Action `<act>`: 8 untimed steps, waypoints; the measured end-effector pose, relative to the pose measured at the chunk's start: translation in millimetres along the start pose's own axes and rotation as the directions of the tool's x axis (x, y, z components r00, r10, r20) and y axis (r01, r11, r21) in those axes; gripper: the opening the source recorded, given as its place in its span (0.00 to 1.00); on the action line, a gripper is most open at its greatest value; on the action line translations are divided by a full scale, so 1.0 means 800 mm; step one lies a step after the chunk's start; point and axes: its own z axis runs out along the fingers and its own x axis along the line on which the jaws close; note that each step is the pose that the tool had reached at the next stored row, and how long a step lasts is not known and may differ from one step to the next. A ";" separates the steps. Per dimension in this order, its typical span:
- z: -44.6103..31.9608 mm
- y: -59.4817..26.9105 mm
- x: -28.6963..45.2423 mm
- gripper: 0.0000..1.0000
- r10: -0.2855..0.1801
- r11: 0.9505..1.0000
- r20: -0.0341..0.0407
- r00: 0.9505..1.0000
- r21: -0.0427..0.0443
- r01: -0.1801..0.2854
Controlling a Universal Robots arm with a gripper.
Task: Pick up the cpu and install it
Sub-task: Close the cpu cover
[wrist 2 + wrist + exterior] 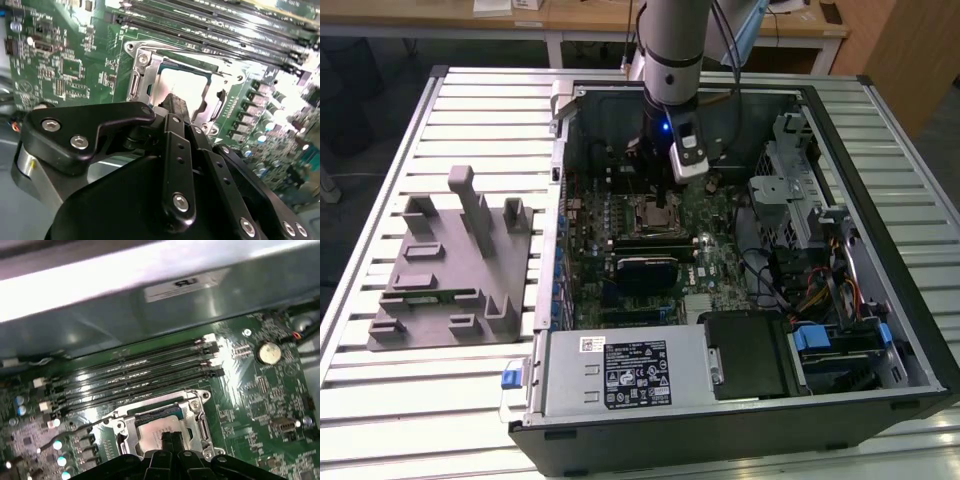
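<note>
Right up close in both wrist views: the black gripper (170, 437) (175, 101). Closed right up, fingertips pressed together, clamped on nothing. Points down at the cpu (149, 432) (186, 80), tips just above its pale silvery top or on it; cannot tell which.

And there, the cpu itself: lies flat inside the socket (198, 416) (141, 75), square to the metal frame around it. Seated in place, not in the gripper's hold.

Just beyond the socket in the first wrist view, long black memory slots (135, 376) in parallel rows across the green motherboard (260, 395). Off to one side of them, a round silver coin battery (268, 353). Past the slots, the grey inner wall of the computer case (125, 322), with a white label (182, 285) on it.

Over to the exterior view now. Nearest the lens, the boxed power supply (620, 372) at the case's front edge, and a tangle of coloured cables (820, 290) towards the exterior view's right. Further in, the arm (675, 45), straight down into the open case over the board's middle. Out on the slatted table (470, 100), on the exterior view's left and just beside the case, the grey holder block (450, 262) with its upright posts. At the very back, a wooden desk (570, 15).
</note>
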 end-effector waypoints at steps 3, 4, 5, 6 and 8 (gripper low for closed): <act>0.0005 0.000 0.0000 0.11 -0.054 0.999 -0.001 0.999 -0.001 0.054; 0.0007 0.000 0.0000 0.11 -0.072 0.997 -0.001 0.997 -0.001 0.072; 0.0008 0.000 0.0000 0.11 -0.090 0.996 -0.001 0.996 -0.002 0.090; 0.0010 0.000 0.0000 0.11 -0.109 0.994 -0.001 0.994 -0.002 0.109; 0.0014 0.000 0.0000 0.11 -0.145 0.989 -0.002 0.989 -0.003 0.145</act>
